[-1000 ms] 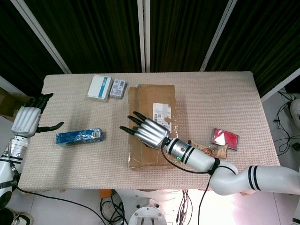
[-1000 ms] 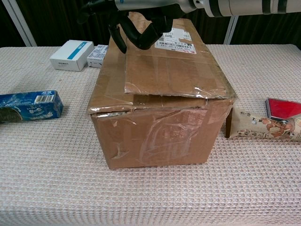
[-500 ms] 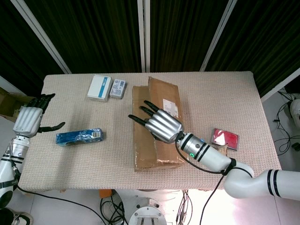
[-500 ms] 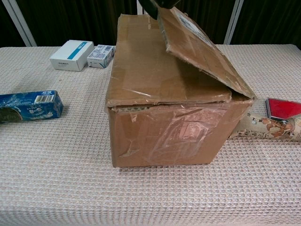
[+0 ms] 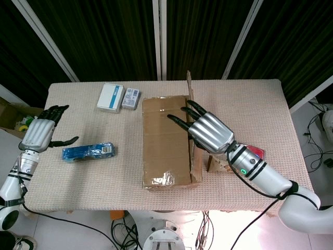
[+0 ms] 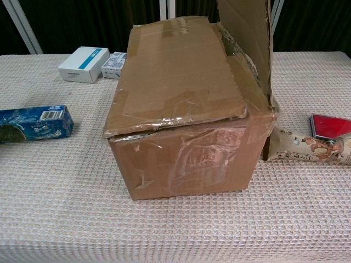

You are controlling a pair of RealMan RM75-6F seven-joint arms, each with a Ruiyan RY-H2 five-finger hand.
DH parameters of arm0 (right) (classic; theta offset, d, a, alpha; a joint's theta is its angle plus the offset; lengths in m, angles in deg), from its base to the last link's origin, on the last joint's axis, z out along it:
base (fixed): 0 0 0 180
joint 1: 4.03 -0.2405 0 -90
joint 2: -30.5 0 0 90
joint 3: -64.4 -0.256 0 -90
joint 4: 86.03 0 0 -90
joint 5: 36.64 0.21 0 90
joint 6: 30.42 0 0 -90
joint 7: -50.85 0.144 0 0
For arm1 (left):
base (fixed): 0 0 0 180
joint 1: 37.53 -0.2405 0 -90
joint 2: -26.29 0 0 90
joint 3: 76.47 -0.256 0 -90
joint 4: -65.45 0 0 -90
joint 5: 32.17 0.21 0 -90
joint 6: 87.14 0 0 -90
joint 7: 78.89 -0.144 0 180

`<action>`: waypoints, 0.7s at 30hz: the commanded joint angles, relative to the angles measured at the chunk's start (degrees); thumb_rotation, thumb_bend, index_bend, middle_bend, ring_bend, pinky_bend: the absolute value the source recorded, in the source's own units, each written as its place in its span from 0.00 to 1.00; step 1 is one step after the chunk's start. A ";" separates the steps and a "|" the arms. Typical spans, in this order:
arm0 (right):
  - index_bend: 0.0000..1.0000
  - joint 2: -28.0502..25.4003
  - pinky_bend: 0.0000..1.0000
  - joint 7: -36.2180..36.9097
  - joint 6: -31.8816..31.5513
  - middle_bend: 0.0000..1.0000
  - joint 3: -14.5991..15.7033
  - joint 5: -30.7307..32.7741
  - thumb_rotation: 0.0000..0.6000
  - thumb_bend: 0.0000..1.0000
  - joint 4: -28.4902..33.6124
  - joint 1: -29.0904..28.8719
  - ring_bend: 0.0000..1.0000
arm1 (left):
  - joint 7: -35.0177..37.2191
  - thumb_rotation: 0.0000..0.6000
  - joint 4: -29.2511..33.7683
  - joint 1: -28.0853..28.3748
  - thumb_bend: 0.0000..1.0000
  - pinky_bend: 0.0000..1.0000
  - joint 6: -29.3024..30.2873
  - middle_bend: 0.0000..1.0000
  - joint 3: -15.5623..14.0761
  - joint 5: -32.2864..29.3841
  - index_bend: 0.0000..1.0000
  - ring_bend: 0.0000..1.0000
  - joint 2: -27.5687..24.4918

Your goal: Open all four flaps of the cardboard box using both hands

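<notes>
Mid-table, the cardboard box (image 5: 165, 140) has its first flap (image 6: 245, 38) up: a second ago that panel lay flat on the lid, and now it stands nearly upright along the box's three-o'clock edge. The right hand (image 5: 207, 130), fingers spread and gripping nothing, hovers over that edge, apparently against the raised flap. The second long flap (image 6: 170, 74) stays down, taped and covering the top. At nine o'clock, well apart from the box, the left hand (image 5: 40, 133) waits off the table (image 5: 78, 177) edge, open and empty, near a blue packet (image 5: 88, 152). One flap looks freed; three remain, and the covering panel seems the likely next target.
</notes>
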 commanded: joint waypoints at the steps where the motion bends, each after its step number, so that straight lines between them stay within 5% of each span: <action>1: 0.00 -2.93 0.00 4.54 -1.32 0.60 -0.14 -3.63 1.00 1.00 0.31 2.78 0.09 | -0.52 0.33 0.36 0.24 0.13 0.16 -0.20 0.12 -0.01 0.10 0.07 0.08 -0.01; 12: 0.00 -8.77 0.00 17.59 -4.02 0.46 2.15 -13.99 1.00 0.97 -1.45 9.71 0.08 | -2.01 0.32 1.13 0.79 0.13 0.16 -1.20 0.12 -0.04 -0.64 0.07 0.08 0.37; 21: 0.00 -10.92 0.00 26.20 -8.28 0.46 4.51 -21.54 1.00 0.96 -5.11 14.38 0.08 | -2.87 0.32 1.35 1.23 0.13 0.16 -1.92 0.12 -0.14 -1.03 0.07 0.08 0.88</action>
